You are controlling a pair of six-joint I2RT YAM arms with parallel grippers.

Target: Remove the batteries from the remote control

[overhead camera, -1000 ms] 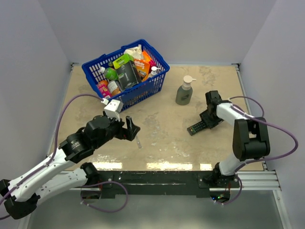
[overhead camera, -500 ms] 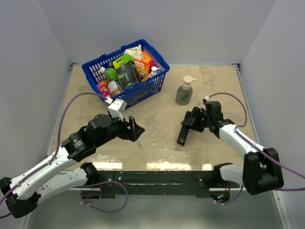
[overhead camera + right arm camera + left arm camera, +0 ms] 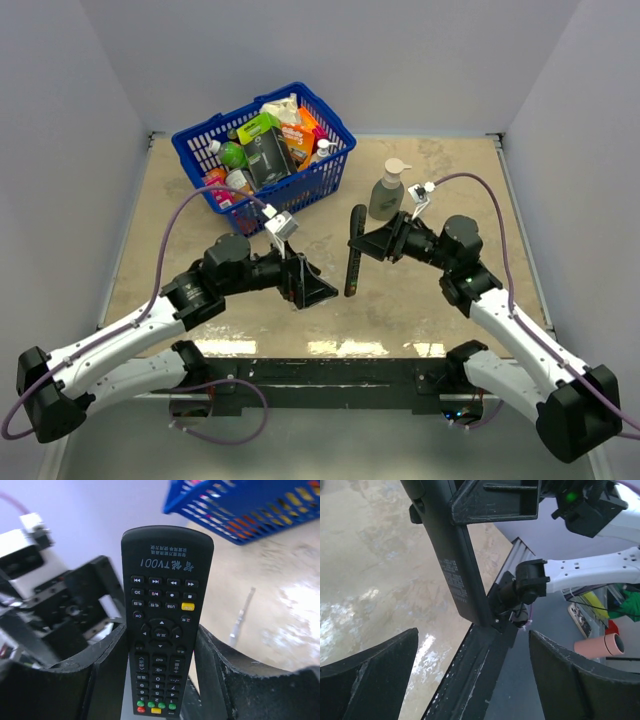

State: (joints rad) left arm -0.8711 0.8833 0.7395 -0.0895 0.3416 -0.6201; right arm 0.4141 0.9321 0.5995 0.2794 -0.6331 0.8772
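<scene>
Fingers of the right gripper clamp the slim, long black plastic remote control near its middle, so the bar hangs almost upright above the middle of the beige table. The left gripper sits at 8 o'clock from the remote, apart from it, jaws spread wide. A blue plastic basket full of packaged goods lies at 11 o'clock and a grey pump bottle at 1 o'clock.

From the left wrist, both dark fingers stand far apart at the bottom corners with nothing between them; the remote's labelled back rises toward 12 o'clock, the right gripper closed on it there.

From the right wrist, the button face fills the centre, a finger pressed on each long edge; the basket is at 1 o'clock. No batteries can be made out.
</scene>
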